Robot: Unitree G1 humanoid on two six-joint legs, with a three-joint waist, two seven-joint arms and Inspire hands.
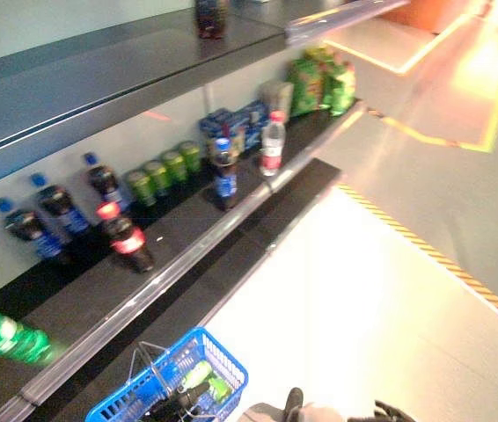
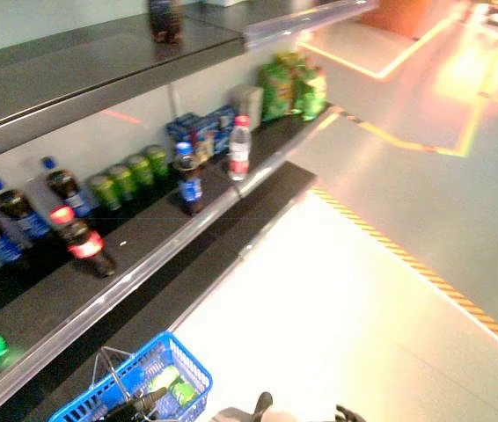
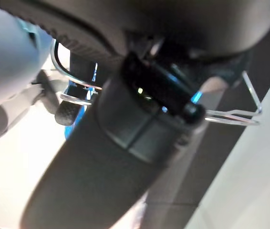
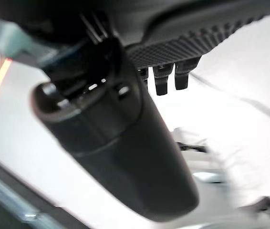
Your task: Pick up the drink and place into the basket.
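A blue wire basket hangs low in front of the shelf, with a green drink lying inside it. My left hand is curled round the basket's metal handle. On the black shelf stand a red-capped cola bottle, a blue-labelled cola bottle, a clear water bottle and a row of green cans. A green bottle stands at the shelf's near left end. My right hand hangs over the floor, fingers relaxed and holding nothing.
More blue-capped cola bottles line the back wall at the left. Blue boxes and green snack bags fill the shelf's far end. An upper shelf overhangs with a dark bottle. Yellow floor lines run right.
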